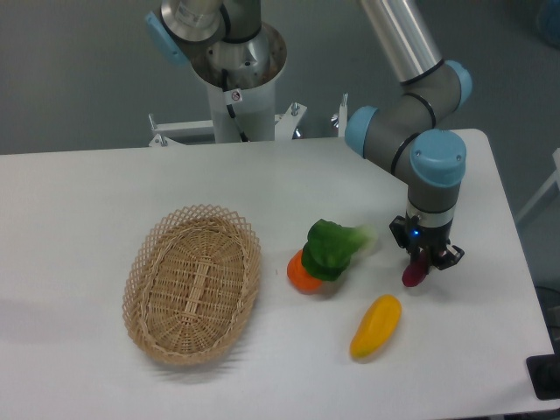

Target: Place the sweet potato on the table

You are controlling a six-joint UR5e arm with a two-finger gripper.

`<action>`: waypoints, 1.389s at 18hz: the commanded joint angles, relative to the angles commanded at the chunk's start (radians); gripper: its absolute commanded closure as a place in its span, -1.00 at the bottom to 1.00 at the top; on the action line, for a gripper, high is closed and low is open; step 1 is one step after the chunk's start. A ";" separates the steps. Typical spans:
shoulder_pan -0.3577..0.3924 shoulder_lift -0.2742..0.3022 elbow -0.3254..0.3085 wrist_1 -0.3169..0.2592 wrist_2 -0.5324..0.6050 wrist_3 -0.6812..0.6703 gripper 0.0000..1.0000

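At right of centre in the frame, the gripper (420, 262) clamps the one sweet potato (413, 272), which hangs below it, long axis near upright, tip close to the table (87, 201); contact is unclear. Outward lie one yellow vegetable (376, 326), one leafy green (331, 248), one orange (302, 274), one basket (192, 283).

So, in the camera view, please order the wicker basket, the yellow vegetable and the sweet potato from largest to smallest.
1. Wicker basket, by far the largest.
2. Yellow vegetable.
3. Sweet potato, smallest, though the pincer covers its top, so its full length is hidden.
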 joint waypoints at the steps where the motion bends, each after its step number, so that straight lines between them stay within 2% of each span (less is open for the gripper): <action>1: 0.000 0.002 0.000 0.000 0.000 0.000 -0.38; 2: 0.000 0.003 0.000 0.003 0.002 0.000 -0.85; 3: -0.002 0.008 0.002 0.003 0.002 -0.006 -1.00; 6: 0.000 0.028 0.000 0.002 0.003 -0.023 -1.00; 9: -0.002 0.058 -0.017 0.002 0.003 -0.112 -1.00; 12: -0.002 0.072 0.006 0.002 0.002 -0.115 -1.00; 14: -0.002 0.101 0.015 0.000 0.000 -0.120 -1.00; 17: 0.009 0.175 0.025 -0.023 0.005 -0.112 -1.00; 20: 0.037 0.233 0.051 -0.109 0.006 -0.066 -1.00; 25: 0.139 0.284 0.110 -0.329 0.006 0.266 -1.00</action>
